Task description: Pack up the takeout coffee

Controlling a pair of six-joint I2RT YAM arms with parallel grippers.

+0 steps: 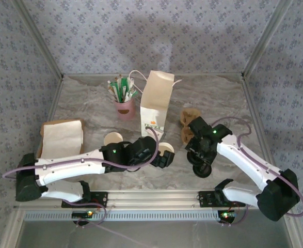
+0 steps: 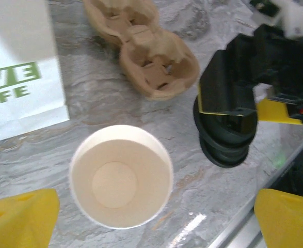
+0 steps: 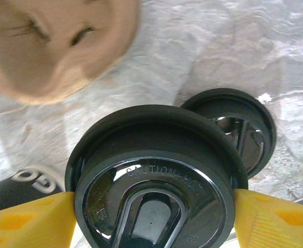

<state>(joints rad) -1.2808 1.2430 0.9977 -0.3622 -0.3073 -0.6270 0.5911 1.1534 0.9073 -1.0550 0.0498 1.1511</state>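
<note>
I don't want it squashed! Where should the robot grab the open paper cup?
Best grip the cup by its outer wall below the rim, straight down from above, a finger each side. It stands upright and lidless, and the left gripper hangs open over it.

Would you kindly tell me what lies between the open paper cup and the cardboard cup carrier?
That stretch is bare: in the left wrist view, plain marble table separates the open paper cup from the cardboard cup carrier.
</note>
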